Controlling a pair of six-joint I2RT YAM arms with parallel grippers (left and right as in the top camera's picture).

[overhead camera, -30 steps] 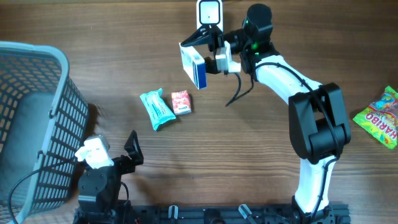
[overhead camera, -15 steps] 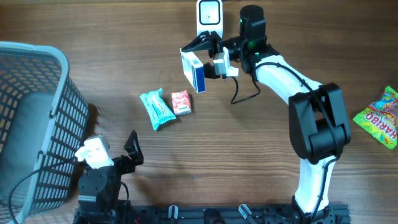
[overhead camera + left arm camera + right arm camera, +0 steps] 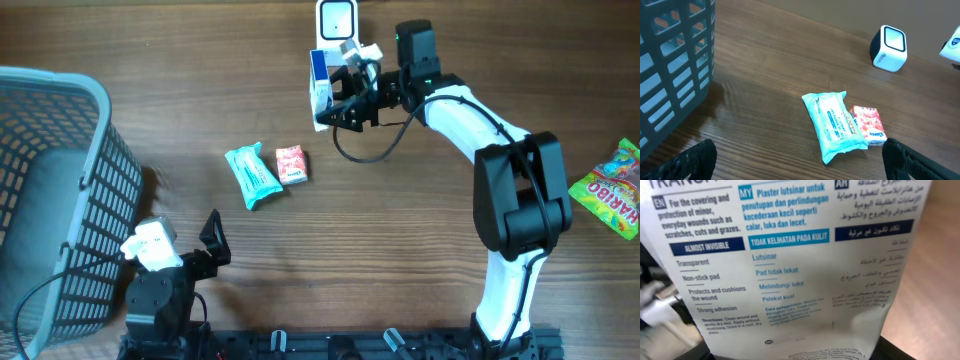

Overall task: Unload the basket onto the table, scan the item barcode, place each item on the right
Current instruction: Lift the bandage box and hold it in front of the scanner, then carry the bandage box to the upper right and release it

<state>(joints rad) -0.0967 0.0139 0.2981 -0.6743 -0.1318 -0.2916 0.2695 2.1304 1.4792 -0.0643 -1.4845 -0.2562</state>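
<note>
Two arms work at a wooden table (image 3: 400, 250), with a big grey mesh basket (image 3: 50, 190) filling the left side. The white right arm (image 3: 470, 110) reaches across to the far edge, where the right gripper (image 3: 338, 100) is closed part-way on a blue and white box of plasters (image 3: 320, 75), held off the table just in front of the small white barcode scanner (image 3: 336, 20). The box looks like thin card, light and fairly stiff but easy to dent, so a moderate squeeze across its narrow side edges seems the safest hold, clear of whichever panel carries the barcode. From above, its long axis runs towards and away from the scanner, with one narrow end nearest the scanner and a blue side edge facing up. In the right wrist view its printed back panel (image 3: 790, 270) fills the picture (the small print near the bottom is blurred, so no barcode can be made out). Nearer the middle of the table lie a teal soft pack (image 3: 252, 175) and, touching it, a small red packet (image 3: 291, 164); a bright sweet bag (image 3: 612, 190) sits at the right edge. The left gripper (image 3: 212, 240) rests by the basket, jaws wide apart and empty.
</note>
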